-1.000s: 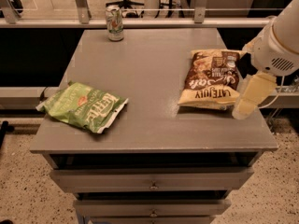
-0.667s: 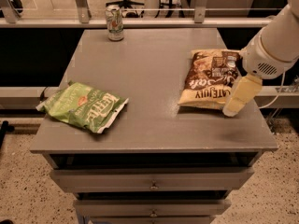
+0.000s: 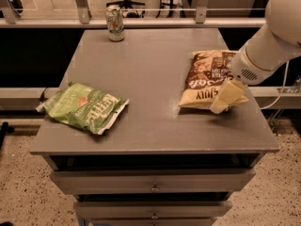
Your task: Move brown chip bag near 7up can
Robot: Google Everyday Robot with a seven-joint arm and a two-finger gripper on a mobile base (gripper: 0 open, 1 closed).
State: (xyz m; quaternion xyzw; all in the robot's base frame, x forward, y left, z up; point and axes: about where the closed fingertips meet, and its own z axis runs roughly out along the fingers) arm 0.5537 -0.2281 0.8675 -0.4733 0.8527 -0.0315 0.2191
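Note:
The brown chip bag point(image 3: 205, 77) lies flat on the right side of the grey table point(image 3: 150, 74), its pale yellow band toward the front. The 7up can point(image 3: 115, 23) stands upright at the table's far edge, left of centre, far from the bag. My gripper point(image 3: 226, 97) comes in from the right on a white arm and hangs over the bag's front right corner, just above or touching it. The arm hides the bag's right edge.
A green Kettle chip bag point(image 3: 84, 107) lies at the table's front left. The table has drawers point(image 3: 153, 185) below its front edge. A rail with posts point(image 3: 81, 4) runs behind the table.
My gripper has moved left and down from the table's right edge onto the brown bag's front right corner. The bags and the can have not moved.

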